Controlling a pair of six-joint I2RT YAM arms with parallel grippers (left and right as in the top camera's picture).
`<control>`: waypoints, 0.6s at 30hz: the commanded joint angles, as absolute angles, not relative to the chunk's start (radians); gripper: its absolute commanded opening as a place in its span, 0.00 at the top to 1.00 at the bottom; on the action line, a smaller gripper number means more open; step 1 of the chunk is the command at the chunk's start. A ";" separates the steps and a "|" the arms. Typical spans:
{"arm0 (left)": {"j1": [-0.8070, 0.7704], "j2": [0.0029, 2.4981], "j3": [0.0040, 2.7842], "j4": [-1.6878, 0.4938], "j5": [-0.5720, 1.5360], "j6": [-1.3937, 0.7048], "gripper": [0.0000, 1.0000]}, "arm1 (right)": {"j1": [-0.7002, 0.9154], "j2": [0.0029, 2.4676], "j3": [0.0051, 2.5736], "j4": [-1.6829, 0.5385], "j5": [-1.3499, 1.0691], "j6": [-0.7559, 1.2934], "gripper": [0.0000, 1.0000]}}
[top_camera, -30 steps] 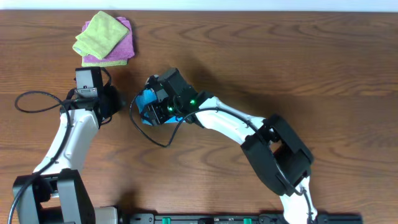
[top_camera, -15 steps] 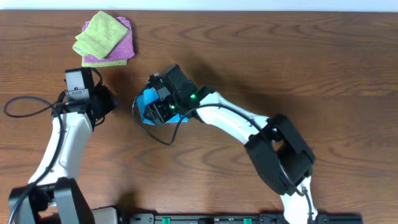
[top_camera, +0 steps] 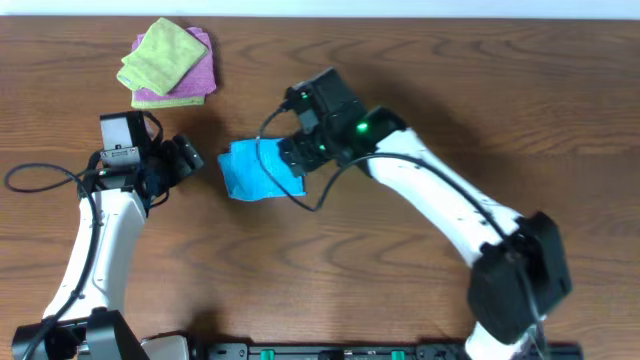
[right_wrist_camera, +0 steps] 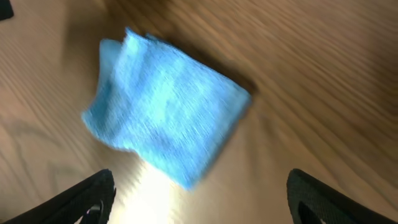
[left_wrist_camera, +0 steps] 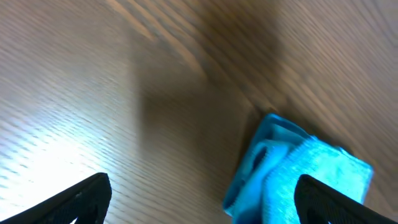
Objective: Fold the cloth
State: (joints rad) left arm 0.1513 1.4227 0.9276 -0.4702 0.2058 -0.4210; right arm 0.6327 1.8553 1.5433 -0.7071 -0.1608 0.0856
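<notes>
The cloth (top_camera: pixel 258 170) is a bright sky-blue bundle lying folded on the wooden table, left of centre. My left gripper (top_camera: pixel 187 158) sits just to its left, open and holding nothing. In the left wrist view the cloth (left_wrist_camera: pixel 298 177) lies near the right fingertip (left_wrist_camera: pixel 320 199), and whether they touch is unclear. My right gripper (top_camera: pixel 298 155) hovers over the cloth's right edge, also open and empty. The right wrist view shows the cloth (right_wrist_camera: pixel 168 106) flat on the table ahead of the wide-apart fingers (right_wrist_camera: pixel 84 199), clear of them.
A lime-green folded cloth (top_camera: pixel 158 55) rests on a purple folded cloth (top_camera: pixel 190 88) at the table's back left. Black cables (top_camera: pixel 290 195) loop beside the left arm (top_camera: pixel 40 178) and below the right wrist.
Both grippers have opened. The right gripper has pulled back to the right, uncovering the folded cloth. The left gripper has stayed to the left of it.
</notes>
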 commanded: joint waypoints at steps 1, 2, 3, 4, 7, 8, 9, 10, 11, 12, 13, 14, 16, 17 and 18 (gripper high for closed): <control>0.158 1.408 0.948 -0.475 0.317 -0.415 0.05 | 0.600 1.763 1.550 -0.772 -0.114 0.020 0.17; 0.158 1.408 0.948 -0.475 0.336 -0.415 0.05 | 0.587 1.745 1.544 -0.800 -0.109 0.013 0.20; 0.158 1.408 0.947 -0.476 0.352 -0.415 0.05 | 0.567 1.726 1.533 -0.831 -0.109 0.004 0.22; 0.158 1.408 0.947 -0.476 0.366 -0.415 0.05 | 0.541 1.700 1.514 -0.864 -0.110 0.002 0.26; 0.158 1.408 0.947 -0.485 0.392 -0.415 0.05 | 0.472 1.621 1.433 -0.893 -0.138 0.002 0.32; 0.158 1.408 0.947 -0.491 0.394 -0.415 0.05 | 0.445 1.573 1.386 -0.886 -0.147 0.002 0.32; 0.158 1.408 0.947 -0.498 0.394 -0.417 0.05 | 0.424 1.526 1.339 -0.872 -0.147 0.002 0.31; 0.158 1.408 0.947 -0.506 0.395 -0.419 0.05 | 0.409 1.480 1.299 -0.861 -0.146 0.002 0.31; 0.158 1.408 0.947 -0.513 0.398 -0.420 0.05 | 0.395 1.433 1.257 -0.846 -0.146 0.002 0.31; 0.158 1.408 0.947 -0.519 0.408 -0.419 0.05 | 0.382 1.382 1.215 -0.833 -0.146 0.002 0.31; 0.158 1.408 0.947 -0.522 0.421 -0.419 0.05 | 0.368 1.320 1.163 -0.815 -0.146 0.003 0.30; 0.158 1.408 0.947 -0.524 0.439 -0.419 0.05 | 0.353 1.258 1.113 -0.799 -0.146 0.012 0.30; 0.158 1.408 0.947 -0.524 0.471 -0.427 0.05 | 0.321 1.147 1.023 -0.775 -0.146 0.048 0.28; 0.158 1.408 0.947 -0.524 0.485 -0.435 0.05 | 0.302 1.087 0.976 -0.769 -0.146 0.067 0.27; 0.158 1.408 0.947 -0.524 0.498 -0.438 0.05 | 0.287 1.039 0.940 -0.765 -0.146 0.080 0.26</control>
